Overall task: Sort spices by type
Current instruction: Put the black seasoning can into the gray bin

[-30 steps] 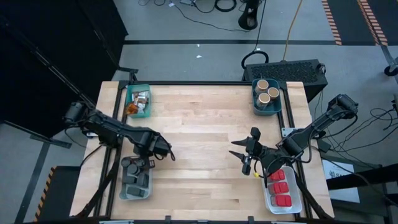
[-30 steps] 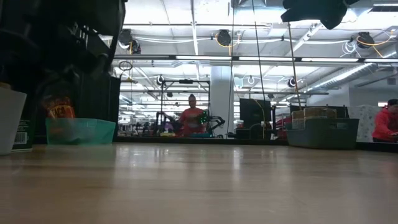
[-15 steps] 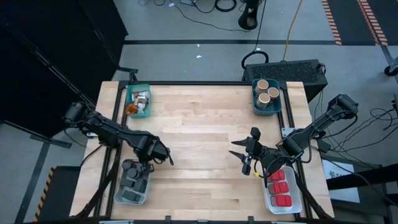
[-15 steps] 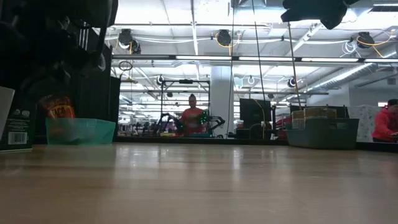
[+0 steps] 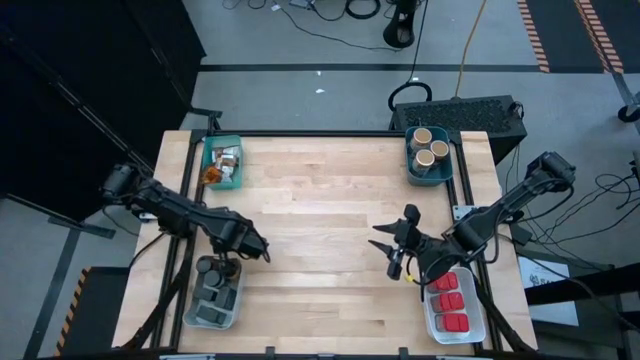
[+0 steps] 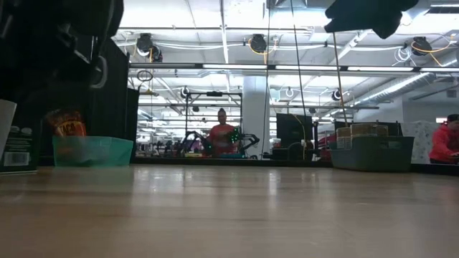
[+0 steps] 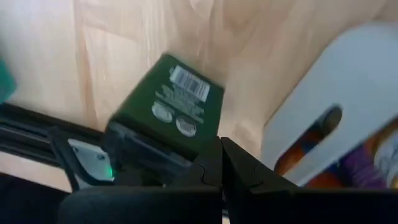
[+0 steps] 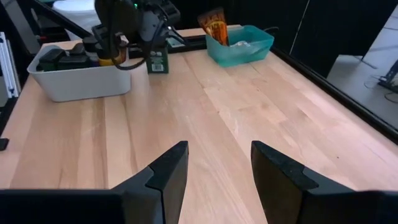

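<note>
My left gripper [image 5: 255,245] is shut, low over the table by the far end of the white bin [image 5: 188,300] of dark jars [image 5: 213,285]. A dark green tin [image 7: 180,109] with a barcode label stands on the table just beyond its fingertips, also visible as the tin [image 8: 157,62] and the tin [image 6: 16,147]. My right gripper [image 5: 392,250] hangs open above bare table at centre right, seen as the gripper [image 8: 217,165]. Brown-orange packets [image 5: 222,160] sit in the teal bin. Tan cylinders [image 5: 430,150] and red tins [image 5: 452,300] fill the right bins. My left gripper comes down slanting from the table's left. Its shut fingertips [image 7: 214,165] meet at the upper corner [image 7: 208,134] of the dark green tin. The tips hide that corner, so I cannot tell whether they touch it. The tin stands upright with its base on the table.
The teal bin [image 5: 207,150] is at the far left corner, the dark bin [image 5: 409,160] at the far right, and the white bin [image 5: 480,320] of red tins at the near right. Bare wood lies between the arms. People show in the room beyond.
The left gripper has shifted a little toward the table's left edge, staying shut. The dark green tin has stayed in place on the table. The white bin of dark jars has also moved slightly toward the left and near edges.
</note>
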Controlling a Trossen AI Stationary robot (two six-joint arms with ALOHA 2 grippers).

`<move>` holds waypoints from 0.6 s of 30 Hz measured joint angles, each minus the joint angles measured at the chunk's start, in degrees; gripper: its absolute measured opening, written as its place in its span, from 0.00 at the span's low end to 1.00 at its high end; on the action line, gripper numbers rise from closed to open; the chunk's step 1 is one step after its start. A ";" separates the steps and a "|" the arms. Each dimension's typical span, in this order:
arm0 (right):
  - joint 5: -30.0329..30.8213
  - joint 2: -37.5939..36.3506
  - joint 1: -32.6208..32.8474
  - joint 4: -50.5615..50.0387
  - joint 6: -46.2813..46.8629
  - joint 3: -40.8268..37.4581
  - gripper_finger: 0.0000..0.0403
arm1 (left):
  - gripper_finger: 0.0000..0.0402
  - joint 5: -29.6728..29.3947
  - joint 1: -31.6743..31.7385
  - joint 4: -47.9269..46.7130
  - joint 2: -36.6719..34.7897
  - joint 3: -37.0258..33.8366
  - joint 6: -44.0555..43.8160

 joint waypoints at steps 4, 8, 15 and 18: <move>0.06 1.20 -0.29 0.30 0.41 0.00 0.40 | 0.00 0.19 -1.42 -0.58 0.00 0.00 3.04; 0.05 2.57 -1.17 1.26 0.43 0.00 0.40 | 0.00 -2.37 -2.09 -0.64 0.00 0.00 4.50; -0.14 3.41 -2.18 1.48 0.43 0.00 0.40 | 0.00 -3.44 -2.10 -0.64 0.00 0.00 4.45; -0.16 3.41 -2.15 1.46 -0.35 0.00 0.40 | 0.00 -3.46 -2.10 -0.62 0.00 0.00 4.37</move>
